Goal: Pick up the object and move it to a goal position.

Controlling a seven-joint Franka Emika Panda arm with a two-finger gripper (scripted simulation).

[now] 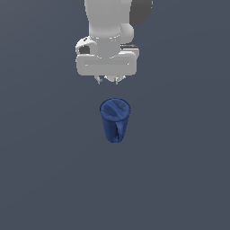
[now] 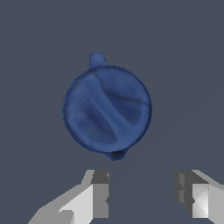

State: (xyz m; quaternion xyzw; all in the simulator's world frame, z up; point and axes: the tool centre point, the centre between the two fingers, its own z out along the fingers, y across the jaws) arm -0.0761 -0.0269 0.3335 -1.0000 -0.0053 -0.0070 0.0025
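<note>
The gripper (image 1: 108, 81) hangs over a flat dark grey-blue floor (image 1: 40, 179), its pale grey body and wrist filling the upper middle of the exterior view. Two short fingertips poke down from the underside of the hand, close together in that view. In the wrist view the two fingers (image 2: 99, 192) stand well apart with bare floor showing between them — the pincer is open and holds nothing.

The object (image 1: 115, 120) is a dark blue, matte, tapered cup-like cylinder. In the exterior view it stands upright on the floor below the pincer, clear of the fingertips, with a gap of floor showing between them. Its wider end faces up and its narrower end rests on the floor; a vertical handle runs down the side that faces the camera. The top face shows a few shallow diagonal ridges.

In the wrist view the object (image 2: 107, 109) appears from above as a round blue disc crossed by a slanting ridge, with small bits of its body showing past the rim on two sides. It lies ahead of the open fingers, not between them — neither finger touches it.

No brand, label or writing can be read on the object, the pincer or the floor.
</note>
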